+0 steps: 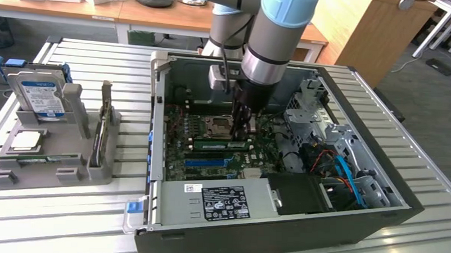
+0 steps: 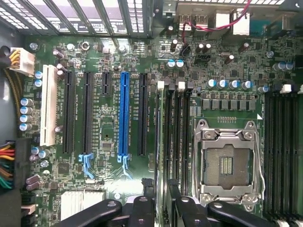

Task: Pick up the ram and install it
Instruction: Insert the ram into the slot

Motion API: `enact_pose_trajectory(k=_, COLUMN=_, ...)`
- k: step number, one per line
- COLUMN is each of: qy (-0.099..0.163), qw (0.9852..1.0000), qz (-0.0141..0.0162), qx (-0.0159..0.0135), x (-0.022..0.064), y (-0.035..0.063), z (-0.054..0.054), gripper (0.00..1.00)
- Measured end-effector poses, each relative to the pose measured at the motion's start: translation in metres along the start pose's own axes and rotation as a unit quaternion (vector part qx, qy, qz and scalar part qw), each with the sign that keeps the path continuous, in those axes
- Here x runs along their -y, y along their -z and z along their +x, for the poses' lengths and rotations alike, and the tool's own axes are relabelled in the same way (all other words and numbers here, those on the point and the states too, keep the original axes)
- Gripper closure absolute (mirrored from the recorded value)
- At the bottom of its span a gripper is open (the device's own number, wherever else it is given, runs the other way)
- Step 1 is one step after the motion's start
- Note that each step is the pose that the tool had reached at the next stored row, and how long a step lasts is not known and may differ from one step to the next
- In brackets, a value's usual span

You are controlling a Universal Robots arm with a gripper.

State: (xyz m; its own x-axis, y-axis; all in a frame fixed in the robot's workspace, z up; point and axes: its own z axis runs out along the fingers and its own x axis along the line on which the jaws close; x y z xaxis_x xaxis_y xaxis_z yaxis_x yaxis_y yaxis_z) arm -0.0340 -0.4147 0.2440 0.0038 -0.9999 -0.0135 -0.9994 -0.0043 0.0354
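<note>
The ram (image 1: 221, 143), a long green stick with a white label, lies level along the memory slots of the motherboard (image 1: 202, 159) inside the open computer case, just in front of the CPU socket (image 1: 218, 125). My gripper (image 1: 242, 135) reaches straight down into the case at the ram's end towards the exterior view's right. In the wrist view my gripper (image 2: 160, 201) has its black fingers (image 2: 142, 208) a little apart, astride the edge of the black memory slots (image 2: 177, 137). I cannot tell whether the pads touch the stick.
The case walls (image 1: 159, 130), drive cage (image 1: 309, 107), cables (image 1: 344, 170) and power supply (image 1: 223, 202) close in around the arm. A grey holder (image 1: 51, 171) at the exterior view's left carries a blue-labelled hard drive (image 1: 40, 97), a silver CPU chip (image 1: 26, 142) and a thin board on edge (image 1: 103, 128).
</note>
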Motion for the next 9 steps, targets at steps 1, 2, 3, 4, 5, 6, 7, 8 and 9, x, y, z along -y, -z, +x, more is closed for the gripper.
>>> enact_pose_trajectory(k=1, qy=0.0, qw=1.0, qz=0.0, qx=0.0, x=0.0, y=0.0012, z=0.0, gripper=0.75)
enact_pose_trajectory(k=2, qy=0.0, qw=1.0, qz=0.0, qx=0.0, x=-0.0001, y=0.0024, z=0.0, gripper=0.75)
enact_pose_trajectory(k=3, qy=0.0, qw=1.0, qz=0.0, qx=0.0, x=-0.0001, y=0.0037, z=-0.0001, gripper=0.75)
enact_pose_trajectory(k=4, qy=0.0, qw=1.0, qz=0.0, qx=0.0, x=-0.0002, y=0.0047, z=-0.0001, gripper=0.75)
enact_pose_trajectory(k=5, qy=0.0, qw=1.0, qz=0.0, qx=0.0, x=-0.0002, y=0.0057, z=-0.0001, gripper=0.75)
enact_pose_trajectory(k=6, qy=0.0, qw=1.0, qz=0.0, qx=0.0, x=-0.0003, y=0.0068, z=-0.0001, gripper=0.75)
enact_pose_trajectory(k=7, qy=0.0, qw=1.0, qz=0.0, qx=0.0, x=-0.0003, y=0.0078, z=-0.0001, gripper=0.75)
enact_pose_trajectory(k=8, qy=0.0, qw=1.0, qz=0.0, qx=0.0, x=-0.0003, y=0.0088, z=-0.0001, gripper=0.75)
enact_pose_trajectory(k=9, qy=0.0, qw=1.0, qz=0.0, qx=0.0, x=-0.0003, y=0.0097, z=-0.0002, gripper=0.75)
